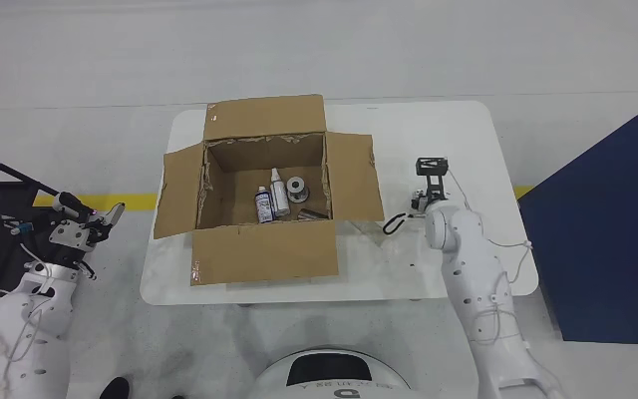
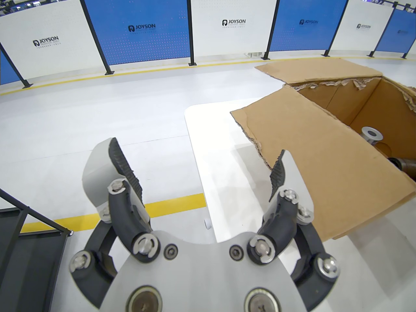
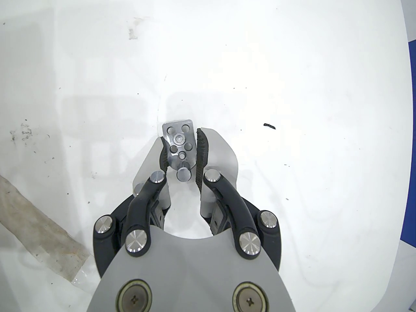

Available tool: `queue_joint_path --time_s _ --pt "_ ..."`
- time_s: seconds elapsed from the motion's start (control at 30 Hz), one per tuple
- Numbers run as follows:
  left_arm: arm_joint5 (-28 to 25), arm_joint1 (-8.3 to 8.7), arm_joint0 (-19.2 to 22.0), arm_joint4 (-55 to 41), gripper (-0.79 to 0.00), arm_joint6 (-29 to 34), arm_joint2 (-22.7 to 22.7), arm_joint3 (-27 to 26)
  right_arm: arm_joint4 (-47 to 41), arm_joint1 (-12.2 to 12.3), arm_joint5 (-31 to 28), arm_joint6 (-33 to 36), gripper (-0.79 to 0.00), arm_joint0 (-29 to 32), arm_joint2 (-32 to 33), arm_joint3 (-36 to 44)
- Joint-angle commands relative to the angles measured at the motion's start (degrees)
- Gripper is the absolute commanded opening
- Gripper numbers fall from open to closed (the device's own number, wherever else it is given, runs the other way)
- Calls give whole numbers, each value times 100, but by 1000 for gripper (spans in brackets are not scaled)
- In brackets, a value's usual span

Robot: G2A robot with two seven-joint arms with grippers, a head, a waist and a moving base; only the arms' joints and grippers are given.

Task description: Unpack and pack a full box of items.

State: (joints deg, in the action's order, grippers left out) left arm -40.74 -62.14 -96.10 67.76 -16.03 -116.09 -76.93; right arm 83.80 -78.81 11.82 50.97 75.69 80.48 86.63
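An open cardboard box (image 1: 266, 254) stands mid-table with all flaps folded out. Inside are a white bottle (image 1: 280, 192), a blue-labelled bottle (image 1: 263, 204), a metal spool (image 1: 298, 187) and a dark cylinder (image 1: 314, 212); the spool (image 2: 371, 133) and cylinder (image 2: 404, 165) also show in the left wrist view. My right gripper (image 3: 180, 150) is closing on a grey metal plate (image 3: 177, 133) with holes, low over the white table (image 3: 260, 50) to the right of the box. In the top view, plate (image 1: 432, 165) and gripper (image 1: 431, 188) lie past the right flap. My left gripper (image 2: 198, 155) hangs open, holding nothing, off the table's left edge.
A black rack (image 2: 19, 238) stands on the floor beside the left arm, near a yellow floor line (image 2: 172, 204). Old tape residue (image 3: 35, 228) marks the table near the right gripper. A blue panel (image 1: 588, 239) stands to the table's right. Bare tabletop (image 1: 449, 130) lies behind the plate.
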Motion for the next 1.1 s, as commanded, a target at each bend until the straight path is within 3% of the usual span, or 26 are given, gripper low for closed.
queue_joint_path --time_s 0.0,0.27,0.47,0.63,0.83,1.07 --pt "0 0 0 0 0 0 0 0 -15 4 4 -34 -785 43 33 77" --pt "0 0 0 0 0 0 0 0 -1378 59 -613 -841 -785 892 780 1249" --pt "0 0 0 0 0 0 0 0 -3099 125 -2274 -1646 -785 1904 1451 2278" --pt "0 0 0 0 0 0 0 0 -3727 195 -3476 -1682 -785 2259 1572 2730" --pt "0 0 0 0 0 0 0 0 -3083 225 -3408 -1198 -785 1986 837 3305" --pt "0 0 0 0 0 0 0 0 -2284 121 -2504 -420 -785 656 -830 2907"
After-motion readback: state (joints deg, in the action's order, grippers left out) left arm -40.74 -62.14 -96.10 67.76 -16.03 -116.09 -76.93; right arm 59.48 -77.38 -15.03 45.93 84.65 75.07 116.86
